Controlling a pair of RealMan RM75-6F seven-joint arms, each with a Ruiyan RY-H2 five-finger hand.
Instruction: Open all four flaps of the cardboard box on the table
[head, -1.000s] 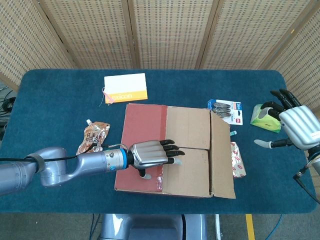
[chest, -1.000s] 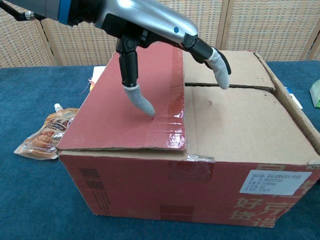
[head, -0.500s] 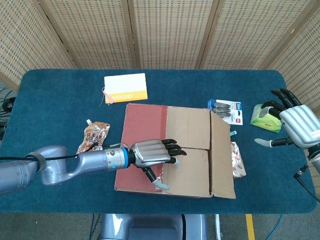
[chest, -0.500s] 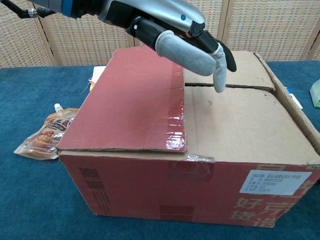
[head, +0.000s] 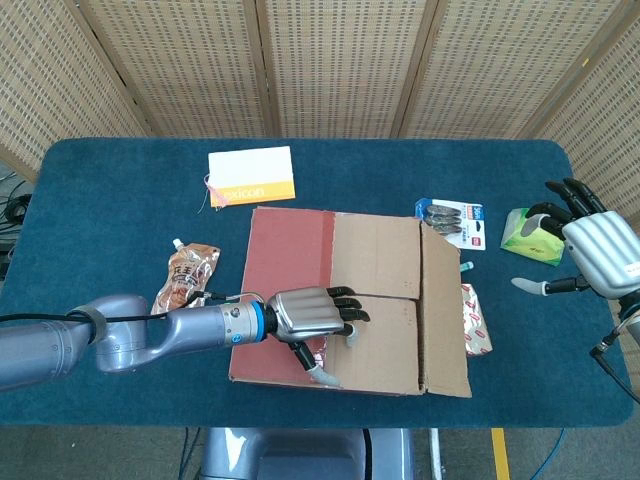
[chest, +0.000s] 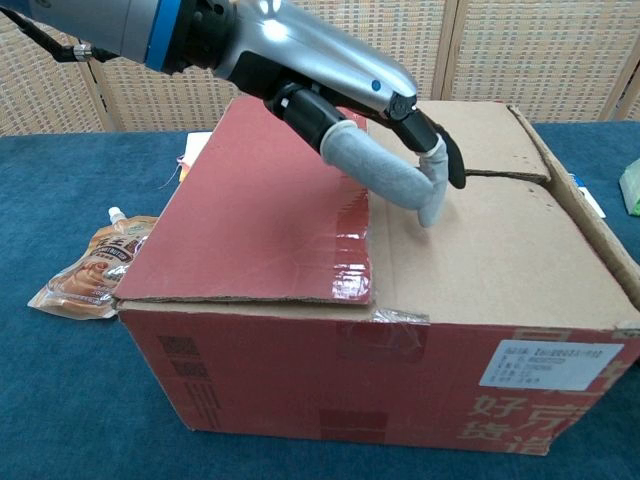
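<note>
The left hand (head: 308, 313) is positioned over the top of the cardboard box (head: 380, 300), holding nothing, with its fingers (chest: 432, 190) curled down onto the near brown flap beside the red flap (chest: 265, 210). The right hand (head: 590, 250) hovers open and empty, fingers spread, over the blue surface (head: 100, 200) well to the right of the box. The box sits mid-surface with its right flap open.

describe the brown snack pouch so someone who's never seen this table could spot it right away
Start at the big cardboard box in the middle of the blue table. Just off its left side lies the brown pouch, flat, near the left arm. It alone has a small white spout at its top corner.
</note>
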